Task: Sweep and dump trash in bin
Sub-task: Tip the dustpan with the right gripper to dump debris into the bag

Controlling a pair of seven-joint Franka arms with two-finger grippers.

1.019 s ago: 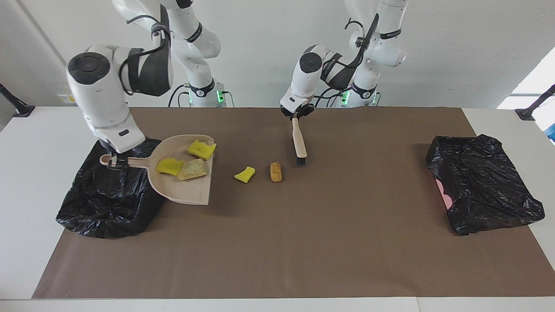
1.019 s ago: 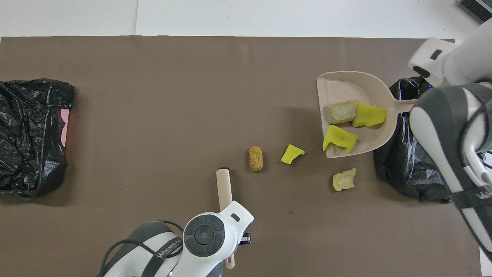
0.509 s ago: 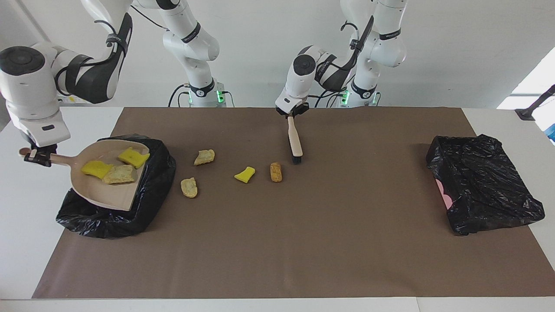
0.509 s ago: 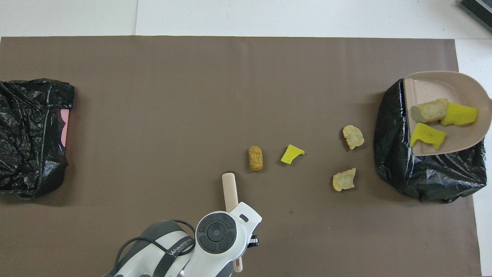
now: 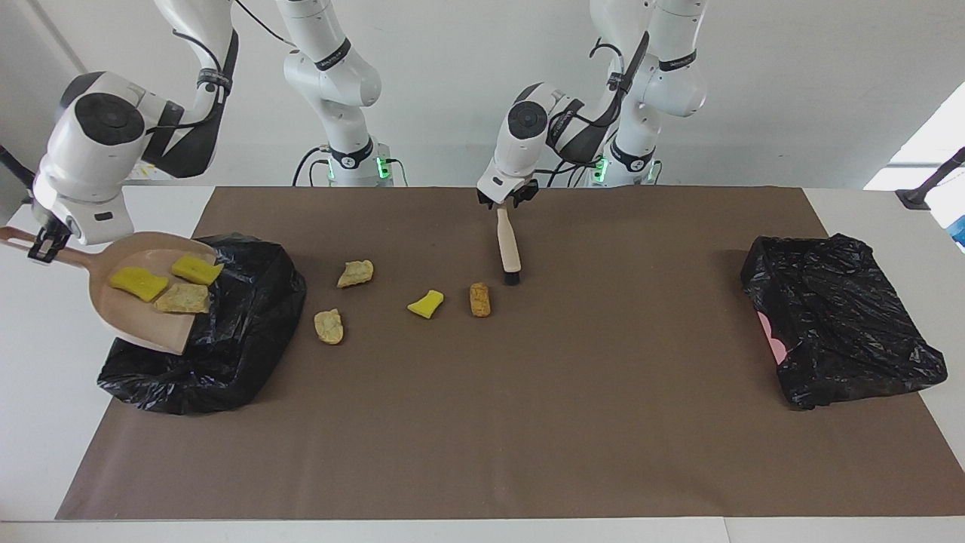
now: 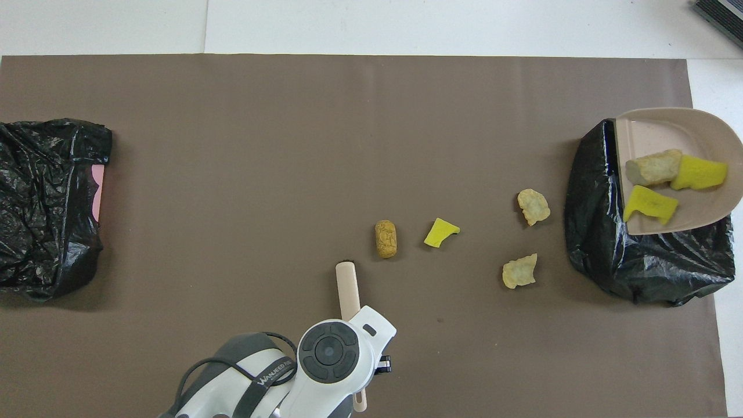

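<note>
the right tool (image 5: 47, 243) is closed on the handle of a pale dustpan (image 5: 113, 309), holding it in the air, tilted down over a black bin bag (image 5: 234, 332) at the right arm's end of the surface (image 5: 452, 422). three bits of trash lie in the pan: two yellow sponge pieces (image 5: 139, 282) (image 5: 196, 268) and a tan bread-like piece (image 5: 183, 299) just beside them, all bunched toward the pan's lower, open edge. in the overhead view the pan (image 6: 667, 130) covers the part of the bag (image 6: 638, 261) toward the surface's end, and the right arm itself is out of that view. four more bits of trash lie on the brown mat between the bag and the middle of the surface: two tan lumps (image 5: 355, 273) (image 5: 329, 326) near the bag, the first nearer to the robots than the second, then a yellow sponge piece (image 5: 426, 304), then a brown bread-like piece (image 5: 479, 299) just beside it. the left tool (image 5: 507, 197) is over the mat near the robots' edge with a brush (image 5: 509, 249) under it, bristles down close to the brown piece; its handle sits between the fingers, but i cannot tell how tightly closed or how open they are. a second black bag (image 5: 837, 317) sits at the left arm's end of the surface, with a bit of pink showing at its edge.
</note>
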